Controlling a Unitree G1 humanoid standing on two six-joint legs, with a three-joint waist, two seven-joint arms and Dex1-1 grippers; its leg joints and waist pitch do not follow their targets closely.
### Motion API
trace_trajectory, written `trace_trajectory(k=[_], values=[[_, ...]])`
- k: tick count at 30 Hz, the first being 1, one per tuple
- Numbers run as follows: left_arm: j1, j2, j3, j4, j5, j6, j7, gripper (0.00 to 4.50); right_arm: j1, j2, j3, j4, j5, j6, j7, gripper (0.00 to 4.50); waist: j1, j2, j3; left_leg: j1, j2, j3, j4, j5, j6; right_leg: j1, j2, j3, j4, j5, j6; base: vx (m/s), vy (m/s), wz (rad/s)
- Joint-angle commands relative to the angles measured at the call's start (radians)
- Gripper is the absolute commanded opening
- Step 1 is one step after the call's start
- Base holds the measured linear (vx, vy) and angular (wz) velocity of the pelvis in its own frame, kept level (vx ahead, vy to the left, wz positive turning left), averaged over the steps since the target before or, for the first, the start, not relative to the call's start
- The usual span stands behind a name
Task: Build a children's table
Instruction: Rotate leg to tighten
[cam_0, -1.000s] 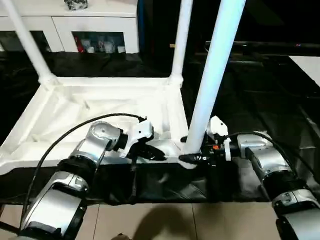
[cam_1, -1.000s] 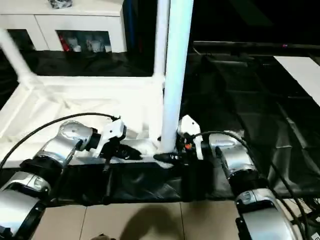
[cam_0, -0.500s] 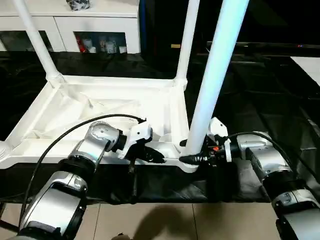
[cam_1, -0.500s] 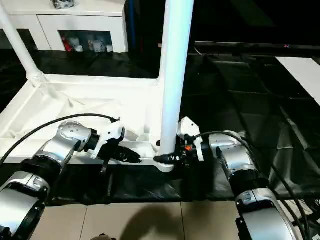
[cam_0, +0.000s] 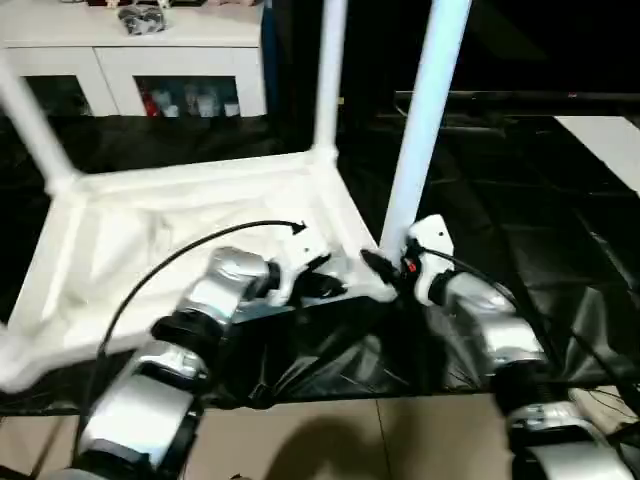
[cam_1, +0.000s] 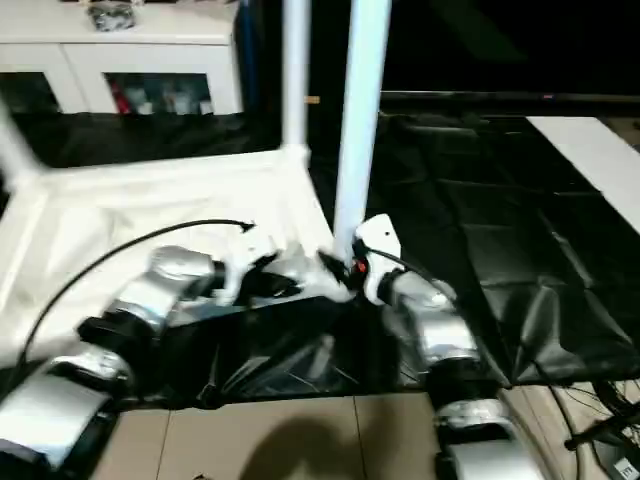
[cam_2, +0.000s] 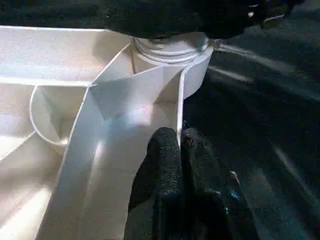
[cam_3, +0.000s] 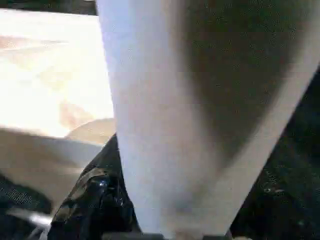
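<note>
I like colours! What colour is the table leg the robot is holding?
White; the table leg shows best in the left eye view.

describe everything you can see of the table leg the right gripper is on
The leg is a long, smooth white tube, plastic by its look, standing almost upright in the near right corner socket of the upturned tabletop. Its top runs out of view. The right gripper clamps it just above the socket; the left gripper pinches the tabletop's rim close by.
</note>
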Motion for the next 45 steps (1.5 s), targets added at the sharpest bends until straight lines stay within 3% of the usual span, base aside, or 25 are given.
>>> trace_trajectory(k=[1, 5, 6, 7, 10, 11, 12, 14, 15, 18, 21, 24, 26, 27, 29, 30, 31, 34, 35, 36, 42, 45], values=[[-0.014, -0.078, -0.036, 0.002, 0.013, 0.009, 0.052, 0.00, -0.003, 0.102, 0.078, 0.048, 0.001, 0.028, 0.019, 1.95, -0.004, 0.001, -0.034, 0.006, 0.018, -0.010, -0.082, -0.403, -0.020, 0.018, -0.046, 0.034, -0.100, -0.405, -0.148, 0.000, 0.000, 0.00], [-0.008, -0.066, -0.042, -0.007, 0.024, -0.009, 0.033, 0.00, -0.005, 0.099, 0.070, 0.026, 0.002, -0.013, 0.041, 1.95, -0.011, 0.003, -0.034, 0.003, 0.019, -0.008, -0.083, -0.397, -0.009, 0.021, -0.043, 0.035, -0.097, -0.346, -0.165, 0.000, 0.000, 0.00], [-0.006, -0.063, -0.042, -0.010, 0.024, -0.008, 0.031, 0.00, -0.004, 0.098, 0.066, 0.020, 0.008, -0.016, 0.048, 2.51, -0.011, 0.003, -0.035, 0.003, 0.020, -0.007, -0.083, -0.397, -0.007, 0.021, -0.045, 0.036, -0.096, -0.339, -0.169, 0.000, 0.000, 0.00], [-0.003, -0.053, -0.043, -0.013, 0.027, -0.015, 0.026, 0.00, 0.001, 0.080, 0.066, 0.011, 0.008, -0.028, 0.069, 2.65, -0.011, -0.009, -0.036, 0.001, 0.019, -0.005, -0.082, -0.382, 0.000, 0.023, -0.045, 0.036, -0.096, -0.327, -0.172, 0.000, 0.000, 0.00], [0.003, -0.026, -0.046, -0.006, 0.034, -0.035, 0.025, 0.00, 0.015, 0.007, 0.064, -0.013, 0.017, -0.044, 0.149, 2.71, -0.006, -0.004, -0.037, 0.000, 0.021, -0.004, -0.080, -0.355, 0.016, 0.026, -0.047, 0.037, -0.092, -0.301, -0.180, 0.000, 0.000, 0.00], [0.003, -0.024, -0.046, -0.006, 0.035, -0.036, 0.025, 0.00, 0.016, 0.003, 0.064, -0.014, 0.018, -0.044, 0.155, 3.01, -0.005, -0.004, -0.037, 0.000, 0.021, -0.003, -0.079, -0.347, 0.019, 0.026, -0.046, 0.037, -0.092, -0.287, -0.183, 0.000, 0.000, 0.00], [0.005, -0.007, -0.045, -0.002, 0.038, -0.047, 0.016, 0.00, 0.035, -0.072, 0.068, -0.046, 0.037, -0.040, 0.259, 3.01, -0.004, -0.004, -0.038, -0.001, 0.022, -0.002, -0.078, -0.330, 0.023, 0.028, -0.045, 0.038, -0.088, -0.256, -0.194, 0.000, 0.000, 0.00], [0.005, -0.002, -0.043, 0.000, 0.038, -0.053, 0.012, 0.00, 0.043, -0.101, 0.068, -0.059, 0.044, -0.044, 0.299, 3.18, 0.003, -0.007, -0.041, 0.004, 0.023, 0.003, -0.071, -0.306, 0.041, 0.027, -0.043, 0.038, -0.085, -0.195, -0.207, 0.000, 0.000, 0.00], [0.006, 0.008, -0.042, 0.000, 0.039, -0.065, -0.004, 0.00, 0.060, -0.157, 0.063, -0.092, 0.067, -0.039, 0.383, 3.29, 0.004, -0.007, -0.043, -0.002, 0.022, 0.003, -0.068, -0.272, 0.053, 0.036, -0.043, 0.037, -0.079, -0.143, -0.221, 0.000, 0.000, 0.00], [0.008, 0.022, -0.042, 0.002, 0.040, -0.078, -0.024, 0.00, 0.087, -0.233, 0.058, -0.143, 0.099, -0.024, 0.511, 3.60, 0.014, -0.008, -0.047, -0.010, 0.022, 0.005, -0.059, -0.181, 0.094, 0.043, -0.044, 0.034, -0.065, -0.016, -0.248, 0.000, 0.000, 0.00], [0.005, 0.036, -0.046, 0.009, 0.038, -0.099, -0.048, 0.00, 0.129, -0.337, 0.069, -0.210, 0.128, 0.012, 0.672, 3.80, 0.025, -0.012, -0.049, -0.012, 0.022, 0.008, -0.052, -0.146, 0.119, 0.047, -0.042, 0.030, -0.060, 0.027, -0.265, 0.000, 0.000, 0.00], [0.001, 0.046, -0.050, 0.018, 0.037, -0.118, -0.056, 0.00, 0.162, -0.411, 0.081, -0.270, 0.154, 0.058, 0.759, 4.17, 0.035, -0.015, -0.047, -0.013, 0.026, 0.008, -0.051, -0.169, 0.129, 0.048, -0.044, 0.027, -0.062, -0.016, -0.255, 0.000, 0.000, 0.00], [-0.001, 0.050, -0.051, 0.022, 0.037, -0.125, -0.059, 0.00, 0.176, -0.438, 0.083, -0.294, 0.160, 0.072, 0.782, 4.25, 0.032, -0.015, -0.041, -0.017, 0.024, 0.006, -0.057, -0.198, 0.116, 0.045, -0.045, 0.024, -0.071, -0.099, -0.237, 0.000, 0.000, 0.00], [-0.004, 0.052, -0.050, 0.027, 0.039, -0.133, -0.059, 0.00, 0.188, -0.457, 0.082, -0.310, 0.158, 0.075, 0.787, 4.39, 0.028, -0.015, -0.042, -0.013, 0.026, 0.004, -0.058, -0.221, 0.098, 0.042, -0.047, 0.026, -0.077, -0.160, -0.228, 0.000, 0.000, 0.00], [-0.006, 0.052, -0.051, 0.032, 0.041, -0.140, -0.059, 0.00, 0.196, -0.466, 0.078, -0.316, 0.151, 0.067, 0.777, 4.46, 0.027, -0.016, -0.042, -0.012, 0.026, 0.004, -0.058, -0.228, 0.089, 0.040, -0.047, 0.027, -0.078, -0.177, -0.228, 0.000, 0.000, 0.00], [-0.007, 0.050, -0.051, 0.034, 0.041, -0.145, -0.062, 0.00, 0.205, -0.466, 0.073, -0.327, 0.156, 0.068, 0.772, 4.46, 0.025, -0.018, -0.043, -0.016, 0.024, 0.002, -0.059, -0.219, 0.084, 0.043, -0.047, 0.027, -0.077, -0.180, -0.224, 0.000, 0.000, 0.00], [-0.007, 0.050, -0.051, 0.034, 0.041, -0.145, -0.063, 0.00, 0.207, -0.466, 0.072, -0.330, 0.158, 0.068, 0.772, 4.46, 0.024, -0.010, -0.044, -0.013, 0.025, 0.002, -0.059, -0.214, 0.082, 0.041, -0.046, 0.028, -0.078, -0.165, -0.225, 0.000, 0.000, 0.00], [-0.007, 0.048, -0.055, 0.037, 0.040, -0.150, -0.073, 0.00, 0.231, -0.467, 0.073, -0.377, 0.176, 0.095, 0.779, 4.46, 0.027, -0.012, -0.046, -0.013, 0.025, 0.003, -0.054, -0.178, 0.097, 0.043, -0.044, 0.028, -0.069, -0.081, -0.241, 0.000, 0.000, 0.00], [-0.007, 0.048, -0.060, 0.039, 0.038, -0.154, -0.079, 0.00, 0.247, -0.465, 0.074, -0.413, 0.190, 0.115, 0.786, 4.46, 0.029, -0.001, -0.047, -0.013, 0.026, 0.002, -0.054, -0.174, 0.097, 0.043, -0.045, 0.027, -0.067, -0.067, -0.247, 0.000, 0.000, 0.00], [-0.008, 0.048, -0.061, 0.040, 0.039, -0.155, -0.079, 0.00, 0.252, -0.463, 0.074, -0.424, 0.194, 0.121, 0.786, 4.46, 0.028, -0.005, -0.047, -0.014, 0.025, 0.002, -0.053, -0.173, 0.101, 0.045, -0.042, 0.026, -0.066, -0.039, -0.255, 0.000, 0.000, 0.00], [-0.010, 0.053, -0.069, 0.052, 0.042, -0.176, -0.101, 0.00, 0.253, -0.462, 0.062, -0.417, 0.181, 0.101, 0.733, 4.46, 0.025, -0.003, -0.045, -0.013, 0.023, 0.002, -0.056, -0.199, 0.083, 0.044, -0.046, 0.026, -0.073, -0.105, -0.249, 0.000, 0.000, 0.00], [-0.009, 0.055, -0.070, 0.052, 0.044, -0.182, -0.102, 0.00, 0.260, -0.470, 0.062, -0.435, 0.190, 0.115, 0.745, 4.46, 0.025, -0.004, -0.047, -0.013, 0.024, 0.001, -0.054, -0.190, 0.084, 0.046, -0.045, 0.027, -0.069, -0.078, -0.252, 0.000, 0.000, 0.00]])
